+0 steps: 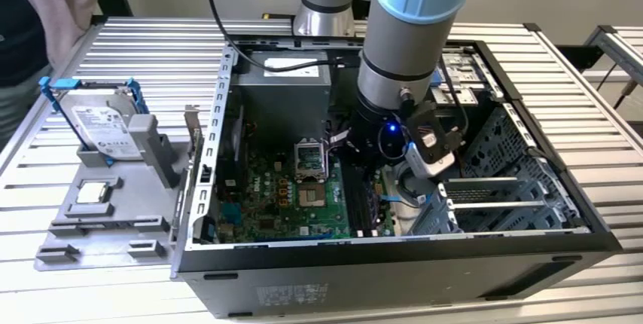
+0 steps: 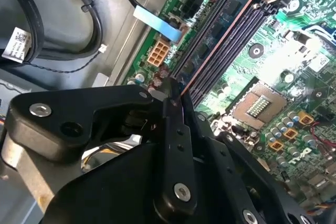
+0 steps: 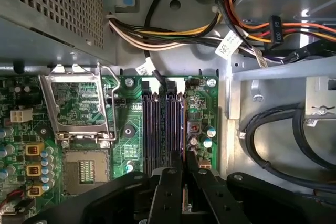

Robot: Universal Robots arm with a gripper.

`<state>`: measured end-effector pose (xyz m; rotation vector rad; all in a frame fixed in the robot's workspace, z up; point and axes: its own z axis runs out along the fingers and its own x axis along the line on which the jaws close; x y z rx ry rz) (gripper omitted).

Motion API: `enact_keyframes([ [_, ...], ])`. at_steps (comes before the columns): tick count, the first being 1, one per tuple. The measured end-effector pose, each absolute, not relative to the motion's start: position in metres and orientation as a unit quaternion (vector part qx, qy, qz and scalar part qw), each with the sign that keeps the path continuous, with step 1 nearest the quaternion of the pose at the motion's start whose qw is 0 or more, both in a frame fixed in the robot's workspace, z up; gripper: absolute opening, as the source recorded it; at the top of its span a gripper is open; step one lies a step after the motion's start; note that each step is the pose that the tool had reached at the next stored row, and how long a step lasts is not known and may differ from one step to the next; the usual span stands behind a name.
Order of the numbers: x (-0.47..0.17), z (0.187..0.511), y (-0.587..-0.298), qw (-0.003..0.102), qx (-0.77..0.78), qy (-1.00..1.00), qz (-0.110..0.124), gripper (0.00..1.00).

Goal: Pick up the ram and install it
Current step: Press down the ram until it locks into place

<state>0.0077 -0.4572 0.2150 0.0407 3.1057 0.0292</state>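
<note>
So we've got the black metal gripper (image 3: 182,182) right down in the open computer case (image 1: 402,260), fingers (image 2: 176,129) pinched narrow on the thin RAM stick (image 2: 220,40), gripping it around its middle. The stick stands on edge, its long axis running along the black memory slots (image 3: 157,124) on the green motherboard (image 3: 84,108), and it looks seated in the outermost slot, though we can't be sure. Beyond: bundled cables (image 3: 168,32), perforated grey metal wall (image 3: 52,3).
</note>
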Motion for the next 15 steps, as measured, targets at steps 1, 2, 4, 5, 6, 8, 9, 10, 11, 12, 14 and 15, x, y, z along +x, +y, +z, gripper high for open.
enact_keyframes([
  [1, 0.0078, 0.2147, -0.4572, 0.018, 0.013, 1.000, 0.009, 0.00],
  [2, 0.0079, 0.2142, -0.4572, 0.018, 0.013, 1.000, 0.009, 0.00],
  [4, 0.0079, 0.2128, -0.4572, 0.018, 0.013, 1.000, 0.009, 0.00],
  [5, 0.0079, 0.2125, -0.4573, 0.018, 0.013, 1.000, 0.009, 0.00],
  [6, 0.0079, 0.2123, -0.4573, 0.018, 0.012, 1.000, 0.009, 0.00],
  [8, 0.0080, 0.2123, -0.4572, 0.018, 0.011, 1.000, 0.010, 0.00],
  [9, 0.0080, 0.2124, -0.4571, 0.018, 0.011, 1.000, 0.009, 0.00],
  [10, 0.0081, 0.2124, -0.4569, 0.017, 0.011, 1.000, 0.009, 0.00],
  [11, 0.0081, 0.2130, -0.4568, 0.017, 0.011, 1.000, 0.009, 0.00],
  [12, 0.0081, 0.2144, -0.4568, 0.017, 0.011, 1.000, 0.008, 0.00],
  [14, 0.0081, 0.2178, -0.4568, 0.016, 0.011, 1.000, 0.007, 0.00],
  [15, 0.0081, 0.2196, -0.4568, 0.016, 0.011, 1.000, 0.007, 0.00],
])
